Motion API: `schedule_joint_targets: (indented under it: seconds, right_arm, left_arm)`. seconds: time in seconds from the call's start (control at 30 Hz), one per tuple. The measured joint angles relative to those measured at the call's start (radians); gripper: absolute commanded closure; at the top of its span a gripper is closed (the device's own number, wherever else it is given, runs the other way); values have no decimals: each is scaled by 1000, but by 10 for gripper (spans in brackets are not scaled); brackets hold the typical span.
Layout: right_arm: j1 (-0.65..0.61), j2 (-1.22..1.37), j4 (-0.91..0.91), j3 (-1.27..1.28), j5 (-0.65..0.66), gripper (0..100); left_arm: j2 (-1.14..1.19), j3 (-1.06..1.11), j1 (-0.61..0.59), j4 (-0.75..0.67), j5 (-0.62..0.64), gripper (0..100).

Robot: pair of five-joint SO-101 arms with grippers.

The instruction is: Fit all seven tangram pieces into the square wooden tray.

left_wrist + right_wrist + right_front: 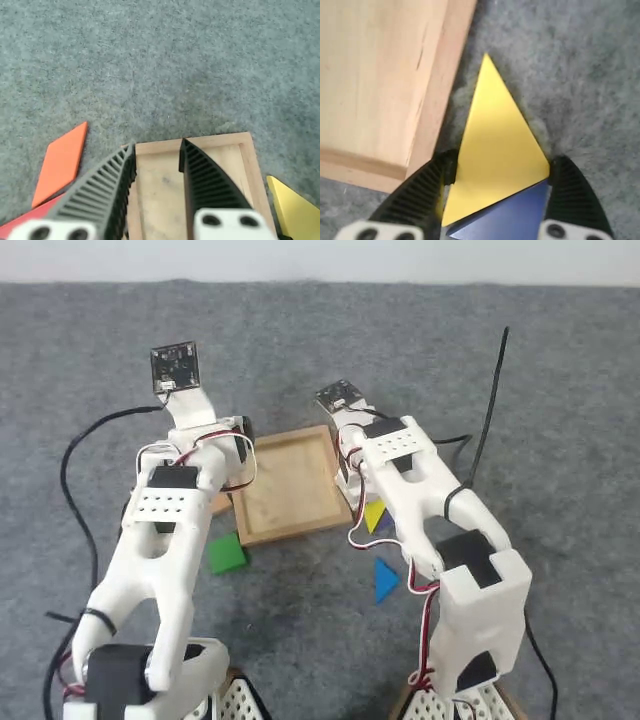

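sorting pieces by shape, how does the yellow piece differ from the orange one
The yellow piece is a triangle; the orange piece is a parallelogram. Yellow sits between the right claw's fingers; orange has no claw around it. Both lie flat on the carpet, on opposite sides of the tray.

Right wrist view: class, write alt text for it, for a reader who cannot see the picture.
A yellow triangle lies flat on grey carpet, its wide end between the black fingers of the open right claw. A dark blue piece meets that end, and the rim of the wooden tray runs close beside the triangle.
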Motion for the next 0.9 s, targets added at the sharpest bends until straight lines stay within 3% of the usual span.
schedule_joint_targets:
  seconds: [0.27, 0.8, 0.9]
  right_arm:
    - [37, 6, 0, -11, 3, 905]
    - [57, -43, 43, -17, 3, 897]
    - [57, -43, 48, -17, 3, 851]
  left_arm:
    - [0, 0, 0, 0, 0, 863]
    - [0, 0, 0, 15, -34, 863]
    - [0, 0, 0, 15, -35, 863]
